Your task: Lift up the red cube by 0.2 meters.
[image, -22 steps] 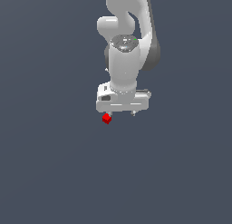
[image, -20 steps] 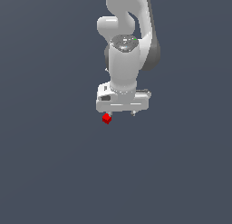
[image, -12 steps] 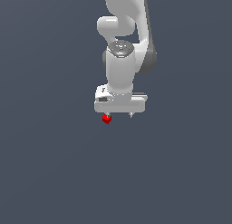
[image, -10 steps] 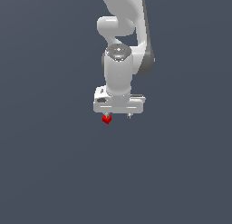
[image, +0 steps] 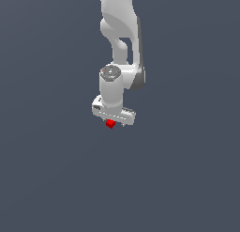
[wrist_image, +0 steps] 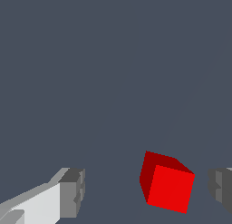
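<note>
The cube (wrist_image: 166, 186) lay on the grey floor, between the two fingers (wrist_image: 71, 192) of the gripper (wrist_image: 147, 191), nearer to one of them and touching neither. The jaws stood open around it. By my judgement the step was the approach before grasping; next the jaws needed to close on the cube, then lift.

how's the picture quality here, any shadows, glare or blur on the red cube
Exterior view: flat, even light, no glare or cast shadow; the red cube is tiny and coarse under the claw. Wrist view: sharp, with one cube face shaded darker, and jagged finger edges.
</note>
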Robot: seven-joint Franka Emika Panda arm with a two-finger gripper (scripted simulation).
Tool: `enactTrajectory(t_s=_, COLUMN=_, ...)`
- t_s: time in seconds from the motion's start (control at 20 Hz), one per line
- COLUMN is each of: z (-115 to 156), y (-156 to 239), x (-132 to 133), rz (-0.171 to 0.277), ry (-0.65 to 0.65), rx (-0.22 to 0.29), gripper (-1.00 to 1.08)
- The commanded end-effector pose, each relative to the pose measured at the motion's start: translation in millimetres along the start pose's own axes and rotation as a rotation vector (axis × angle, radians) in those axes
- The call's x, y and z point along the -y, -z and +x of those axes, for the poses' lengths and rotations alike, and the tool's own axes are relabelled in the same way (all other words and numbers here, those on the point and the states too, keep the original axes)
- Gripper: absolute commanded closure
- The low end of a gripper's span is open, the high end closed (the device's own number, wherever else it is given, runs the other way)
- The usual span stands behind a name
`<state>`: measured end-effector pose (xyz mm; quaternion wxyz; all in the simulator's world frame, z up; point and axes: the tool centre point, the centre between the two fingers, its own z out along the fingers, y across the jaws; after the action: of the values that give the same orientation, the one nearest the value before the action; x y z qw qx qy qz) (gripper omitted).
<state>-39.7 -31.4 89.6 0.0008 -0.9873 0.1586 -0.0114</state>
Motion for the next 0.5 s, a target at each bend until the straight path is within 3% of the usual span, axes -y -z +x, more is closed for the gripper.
enactTrajectory(t_s=0.0, z=-9.5, y=-20.2, x=-12.3, rz=-0.004, ry=-0.073, rx=0.005, gripper=-0.92)
enactTrajectory(t_s=0.45, z=-32.7, y=-63.5, x=-34.4, rz=-0.01, ry=-0.225, rx=0.019, gripper=-0.92)
